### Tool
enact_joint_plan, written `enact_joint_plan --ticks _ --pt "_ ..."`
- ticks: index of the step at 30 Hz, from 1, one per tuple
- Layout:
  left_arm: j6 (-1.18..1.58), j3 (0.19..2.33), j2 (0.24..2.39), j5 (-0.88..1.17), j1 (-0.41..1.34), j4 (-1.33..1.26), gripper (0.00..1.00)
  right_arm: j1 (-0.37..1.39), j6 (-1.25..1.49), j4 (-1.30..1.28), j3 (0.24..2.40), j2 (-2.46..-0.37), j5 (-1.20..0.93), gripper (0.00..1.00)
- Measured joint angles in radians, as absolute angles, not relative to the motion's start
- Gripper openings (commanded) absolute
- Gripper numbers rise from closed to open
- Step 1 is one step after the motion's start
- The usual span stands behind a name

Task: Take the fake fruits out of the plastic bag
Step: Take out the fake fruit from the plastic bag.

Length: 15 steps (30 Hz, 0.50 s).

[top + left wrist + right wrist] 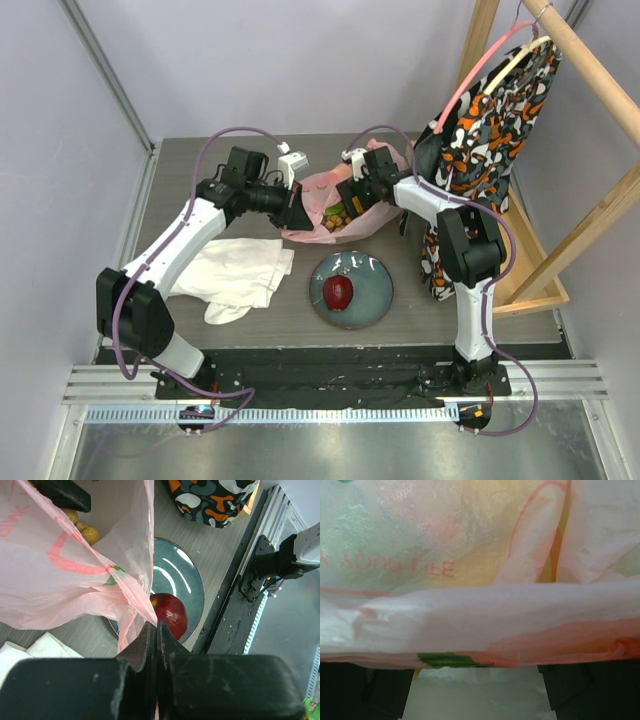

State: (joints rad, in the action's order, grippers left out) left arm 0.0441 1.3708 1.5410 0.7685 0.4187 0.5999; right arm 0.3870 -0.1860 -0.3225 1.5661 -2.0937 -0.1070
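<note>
The left gripper (156, 630) has its jaws closed tight on a pinched edge of the pink bag (60, 565). The bag sits at the far middle of the desk (200, 170). The right gripper (350, 203) is at the bag's mouth, jaws wide, with plastic film stretched across them. Yellowish grapes (85, 530) show inside the bag. A red apple (339, 291) rests on the blue plate (375, 275), just in front of the bag.
</note>
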Motion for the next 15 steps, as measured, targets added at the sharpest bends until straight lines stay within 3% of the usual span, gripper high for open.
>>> enact_joint_plan --ticks 1,5,8,15 --pt "0.044 1.371 1.541 0.768 0.419 0.6 0.0 0.387 -0.195 -0.335 1.566 -2.095 -0.105 0.93" --pt "0.044 1.371 1.543 0.769 0.419 0.6 0.0 0.387 -0.22 -0.335 1.565 -2.093 -0.102 0.62" --pt "0.044 1.371 1.544 0.769 0.419 0.599 0.0 0.387 -0.228 -0.319 1.55 -2.091 -0.098 0.49" --pt "0.044 1.371 1.547 0.769 0.419 0.595 0.0 0.386 -0.234 -0.327 1.531 -2.038 -0.111 0.35"
